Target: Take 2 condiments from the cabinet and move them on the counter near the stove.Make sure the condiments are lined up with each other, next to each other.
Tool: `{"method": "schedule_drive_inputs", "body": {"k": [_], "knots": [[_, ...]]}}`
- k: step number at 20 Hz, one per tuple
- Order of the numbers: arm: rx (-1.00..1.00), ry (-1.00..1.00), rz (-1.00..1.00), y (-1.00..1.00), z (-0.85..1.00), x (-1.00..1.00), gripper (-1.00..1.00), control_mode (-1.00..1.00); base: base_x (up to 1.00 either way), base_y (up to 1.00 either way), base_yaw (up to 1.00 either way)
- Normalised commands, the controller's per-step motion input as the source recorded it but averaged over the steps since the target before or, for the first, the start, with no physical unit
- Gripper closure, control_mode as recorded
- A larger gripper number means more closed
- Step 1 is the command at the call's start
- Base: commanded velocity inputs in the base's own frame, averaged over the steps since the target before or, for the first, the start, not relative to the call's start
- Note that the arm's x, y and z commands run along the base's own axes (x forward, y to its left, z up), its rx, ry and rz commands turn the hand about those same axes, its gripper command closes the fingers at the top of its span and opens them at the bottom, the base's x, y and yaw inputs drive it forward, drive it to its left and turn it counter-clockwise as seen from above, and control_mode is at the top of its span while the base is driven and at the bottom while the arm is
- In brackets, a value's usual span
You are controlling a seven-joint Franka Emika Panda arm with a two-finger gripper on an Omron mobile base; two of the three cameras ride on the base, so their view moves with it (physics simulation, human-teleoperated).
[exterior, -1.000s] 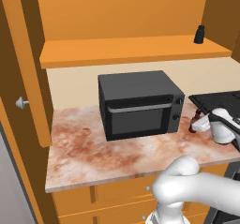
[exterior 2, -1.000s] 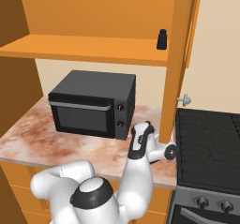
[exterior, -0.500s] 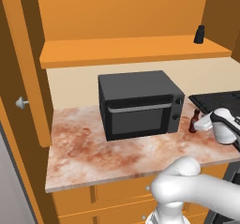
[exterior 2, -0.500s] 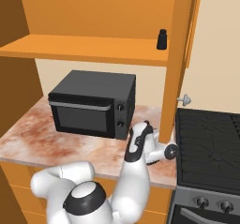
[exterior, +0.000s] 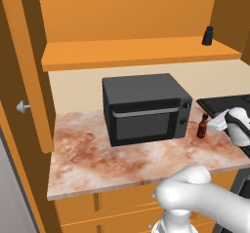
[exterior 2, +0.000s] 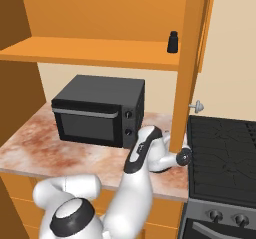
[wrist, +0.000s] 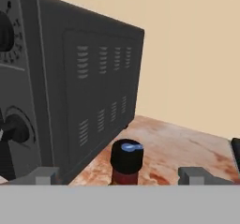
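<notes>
Two condiments for you: one slim dark red sauce bottle upright on the marbled stone table beside the black microwave, end effector released around it; one dark shaker up on the cabinet shelf.

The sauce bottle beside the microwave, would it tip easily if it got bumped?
Probably. The sauce bottle stands upright, slim and tall on a narrow base, so a sideways nudge could topple it. Once down, its round body would likely roll on the smooth counter.
</notes>
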Motion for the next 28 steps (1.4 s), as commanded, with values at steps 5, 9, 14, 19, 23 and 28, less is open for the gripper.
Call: {"method": "schedule_drive_inputs", "body": {"k": [5,9,14,19,23,28], "knots": [[0.0,-0.01,-0.03,0.14,0.31,-0.27,-1.0,-1.0,0.0,0.0,0.0],[0.0,0.0,-0.04,0.27,0.33,-0.16,-1.0,-1.0,0.0,0.0,0.0],[0.0,-0.01,-0.02,0.21,0.48,-0.1,-1.0,-1.0,0.0,0.0,0.0],[0.03,-0.01,-0.03,0.08,0.64,-0.23,-1.0,-1.0,0.0,0.0,0.0],[0.07,0.0,-0.1,0.13,0.66,-0.18,-1.0,-1.0,0.0,0.0,0.0],[0.11,0.0,-0.15,0.16,0.63,-0.08,-1.0,-1.0,0.0,0.0,0.0]]}}
